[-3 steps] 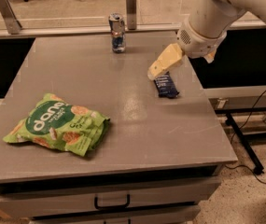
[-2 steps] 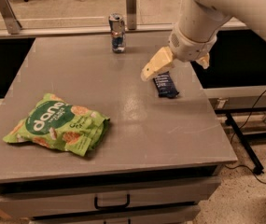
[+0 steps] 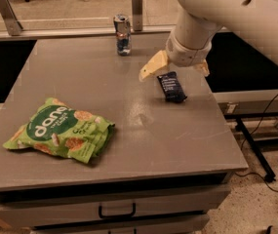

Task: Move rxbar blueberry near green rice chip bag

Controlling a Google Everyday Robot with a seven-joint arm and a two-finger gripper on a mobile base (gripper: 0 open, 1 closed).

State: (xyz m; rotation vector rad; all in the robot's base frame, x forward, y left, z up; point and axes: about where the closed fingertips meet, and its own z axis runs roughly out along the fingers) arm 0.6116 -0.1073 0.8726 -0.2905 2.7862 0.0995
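The tabletop [image 3: 187,140] carries one rxbar blueberry [image 3: 172,87], one green rice chip bag [image 3: 60,130] and one can [image 3: 122,34]. The gripper [image 3: 174,74] hovers over the bar, its jaws spread wide and grasping nothing.

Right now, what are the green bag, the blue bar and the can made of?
Green rice chip bag: crinkly, glossy plastic film, probably. Rxbar blueberry: smooth dark wrapper, likely plastic. Can: shiny metal, seemingly. The hand hovers open over the bar.

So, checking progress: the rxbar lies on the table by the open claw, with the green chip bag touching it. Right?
No. The camera view shows the green chip bag well apart from the rxbar, at the table's front left. The rxbar does lie by the open claw, on the table's right.
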